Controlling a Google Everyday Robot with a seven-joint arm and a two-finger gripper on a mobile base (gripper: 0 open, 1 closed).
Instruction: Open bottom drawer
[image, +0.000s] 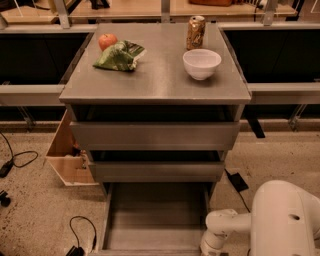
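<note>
The bottom drawer (155, 220) of the grey metal cabinet is pulled far out toward me, and its plain grey shallow tray shows bare. Its front edge runs along the bottom of the view. Above it sit the mid-sized drawer front (157, 171) and the tallest drawer front (155, 136), both slightly out. My white arm (260, 225) reaches in from the lower right, its wrist beside the drawer's right front corner. The gripper itself is below the frame edge, out of view.
On the cabinet top (160, 80) stand a white bowl (201, 63), a soda can (195, 32), a red apple (107, 41) and a green chip bag (119, 55). A wooden box (67, 155) stands left of the cabinet. Cables (80, 235) lie on the floor.
</note>
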